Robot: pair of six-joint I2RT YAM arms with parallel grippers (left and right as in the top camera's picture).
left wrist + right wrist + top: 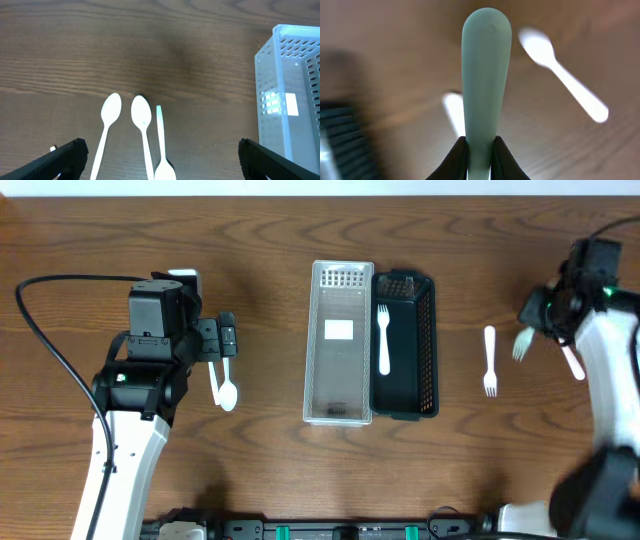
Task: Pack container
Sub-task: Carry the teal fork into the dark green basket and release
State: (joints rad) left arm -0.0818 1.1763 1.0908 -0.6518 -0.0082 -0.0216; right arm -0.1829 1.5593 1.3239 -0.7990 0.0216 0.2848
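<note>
One black slotted plastic basket [428, 350] sits mid-table, holding one white plastic fork [383, 340] and touching one clear plastic bin [340, 370] on its left. A second white fork [490, 362] lies well apart to the right, with bare wooden table [270, 240] between. The right gripper [480, 145] clamps one pale plastic utensil [485, 75]. The left gripper [161, 154] hangs spread over three white plastic spoons [111, 110].

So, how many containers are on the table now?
2. A clear container lies at the centre of the table; a black basket sits beside it, with a white fork inside. None seems hidden.

Overhead top-down; wrist views near table [270, 240]
</note>
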